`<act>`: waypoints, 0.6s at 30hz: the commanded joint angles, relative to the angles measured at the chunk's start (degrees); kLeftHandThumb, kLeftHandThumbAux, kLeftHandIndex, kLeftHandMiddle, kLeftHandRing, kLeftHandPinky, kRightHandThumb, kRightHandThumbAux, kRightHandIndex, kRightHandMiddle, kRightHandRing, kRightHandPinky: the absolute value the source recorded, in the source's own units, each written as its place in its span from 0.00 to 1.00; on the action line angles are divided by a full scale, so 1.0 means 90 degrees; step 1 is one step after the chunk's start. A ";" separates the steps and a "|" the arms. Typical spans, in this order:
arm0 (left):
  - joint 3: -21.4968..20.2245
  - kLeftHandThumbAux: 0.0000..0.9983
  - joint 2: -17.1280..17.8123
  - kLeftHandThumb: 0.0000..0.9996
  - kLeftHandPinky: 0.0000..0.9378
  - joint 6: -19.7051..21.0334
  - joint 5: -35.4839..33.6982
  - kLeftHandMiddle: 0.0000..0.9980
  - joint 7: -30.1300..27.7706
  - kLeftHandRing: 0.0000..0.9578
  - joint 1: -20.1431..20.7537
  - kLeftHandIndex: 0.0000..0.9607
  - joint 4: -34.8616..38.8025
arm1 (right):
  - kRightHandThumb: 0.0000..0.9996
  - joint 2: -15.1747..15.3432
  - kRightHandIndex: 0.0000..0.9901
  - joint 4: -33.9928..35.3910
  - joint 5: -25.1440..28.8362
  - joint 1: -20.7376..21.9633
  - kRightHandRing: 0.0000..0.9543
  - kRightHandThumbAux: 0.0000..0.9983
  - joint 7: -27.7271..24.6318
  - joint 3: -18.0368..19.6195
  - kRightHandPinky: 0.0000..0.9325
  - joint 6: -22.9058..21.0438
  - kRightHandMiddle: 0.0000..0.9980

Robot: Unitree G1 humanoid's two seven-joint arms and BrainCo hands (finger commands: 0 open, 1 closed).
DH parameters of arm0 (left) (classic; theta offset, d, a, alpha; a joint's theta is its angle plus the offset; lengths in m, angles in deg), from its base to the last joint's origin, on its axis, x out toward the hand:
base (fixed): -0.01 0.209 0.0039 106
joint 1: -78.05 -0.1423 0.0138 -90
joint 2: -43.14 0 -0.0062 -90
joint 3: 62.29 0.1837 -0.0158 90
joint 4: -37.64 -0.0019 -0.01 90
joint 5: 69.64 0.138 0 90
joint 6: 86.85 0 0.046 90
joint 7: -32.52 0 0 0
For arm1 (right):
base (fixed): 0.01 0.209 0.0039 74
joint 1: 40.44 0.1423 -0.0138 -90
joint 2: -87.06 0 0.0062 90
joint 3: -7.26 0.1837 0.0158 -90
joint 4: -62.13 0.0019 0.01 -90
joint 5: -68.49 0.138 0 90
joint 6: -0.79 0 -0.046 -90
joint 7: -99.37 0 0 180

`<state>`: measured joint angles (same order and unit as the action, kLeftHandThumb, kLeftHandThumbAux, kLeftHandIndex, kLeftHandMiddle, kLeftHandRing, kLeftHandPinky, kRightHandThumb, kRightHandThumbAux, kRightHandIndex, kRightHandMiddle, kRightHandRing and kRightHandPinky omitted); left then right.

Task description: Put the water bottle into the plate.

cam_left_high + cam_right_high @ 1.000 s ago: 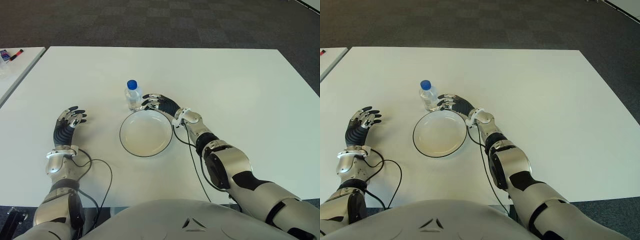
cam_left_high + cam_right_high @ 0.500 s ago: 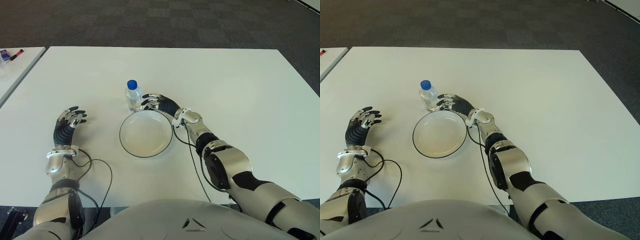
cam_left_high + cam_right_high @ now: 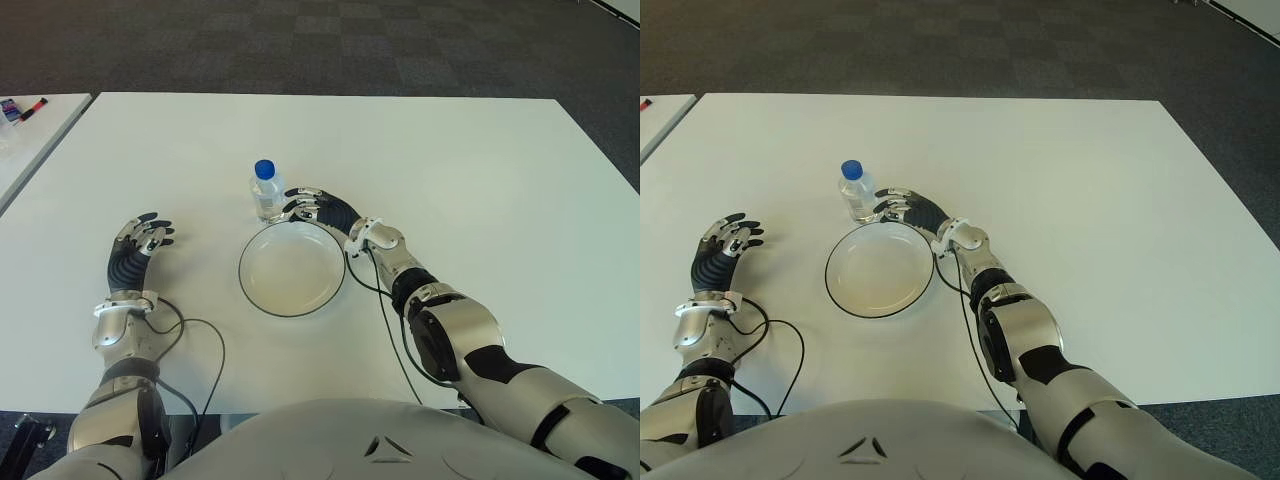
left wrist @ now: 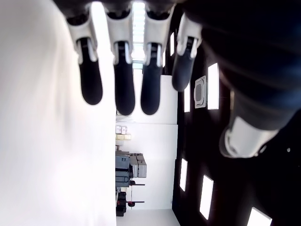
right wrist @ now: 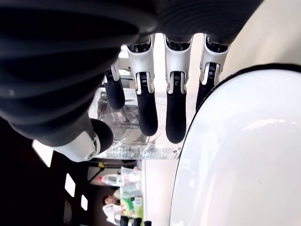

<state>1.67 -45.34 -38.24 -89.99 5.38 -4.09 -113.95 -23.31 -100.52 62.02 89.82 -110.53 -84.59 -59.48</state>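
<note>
A clear water bottle [image 3: 265,192] with a blue cap stands upright on the white table [image 3: 470,170], just behind the far left rim of a white plate [image 3: 292,268] with a dark edge. My right hand [image 3: 303,205] reaches over the plate's far rim, open, its fingers stretched out toward the bottle's right side. In the right wrist view the fingertips [image 5: 148,117] sit close before the bottle [image 5: 123,141], with the plate [image 5: 235,165] beside them; I cannot tell whether they touch the bottle. My left hand [image 3: 140,240] shows open on the table, left of the plate.
A second white table [image 3: 30,130] stands at the far left with small items at its back. Black cables [image 3: 205,350] trail from both wrists across the near table. Dark carpet lies beyond the far edge.
</note>
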 commanded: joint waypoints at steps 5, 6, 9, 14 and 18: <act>0.0033 0.64 -0.0315 0.26 0.45 0.0339 -0.0047 0.39 -0.0133 0.42 -0.0249 0.31 -0.0179 | 0.09 -0.0142 0.18 0.0040 -0.0037 -0.0253 0.42 0.64 0.0166 -0.0105 0.48 0.0383 0.35; 0.0032 0.64 -0.0316 0.26 0.45 0.0344 -0.0051 0.39 -0.0143 0.42 -0.0249 0.31 -0.0173 | 0.09 -0.0133 0.18 0.0040 -0.0062 -0.0274 0.42 0.64 0.0209 -0.0129 0.48 0.0416 0.35; 0.0036 0.64 -0.0318 0.26 0.44 0.0350 -0.0056 0.39 -0.0170 0.42 -0.0257 0.30 -0.0153 | 0.08 -0.0108 0.18 0.0029 -0.0120 -0.0320 0.42 0.64 0.0323 -0.0202 0.48 0.0480 0.35; 0.0041 0.65 -0.0326 0.25 0.44 0.0357 -0.0055 0.39 -0.0169 0.42 -0.0257 0.30 -0.0125 | 0.07 -0.0091 0.17 0.0019 -0.0119 -0.0314 0.42 0.65 0.0392 -0.0271 0.49 0.0485 0.35; 0.0043 0.65 -0.0334 0.25 0.44 0.0341 -0.0049 0.40 -0.0150 0.42 -0.0254 0.30 -0.0123 | 0.07 -0.0087 0.17 0.0015 -0.0100 -0.0322 0.42 0.65 0.0393 -0.0282 0.49 0.0477 0.35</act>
<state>1.59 -45.70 -37.69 -90.44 4.37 -4.19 -113.15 -23.32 -100.16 61.58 87.81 -107.12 -86.71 -55.52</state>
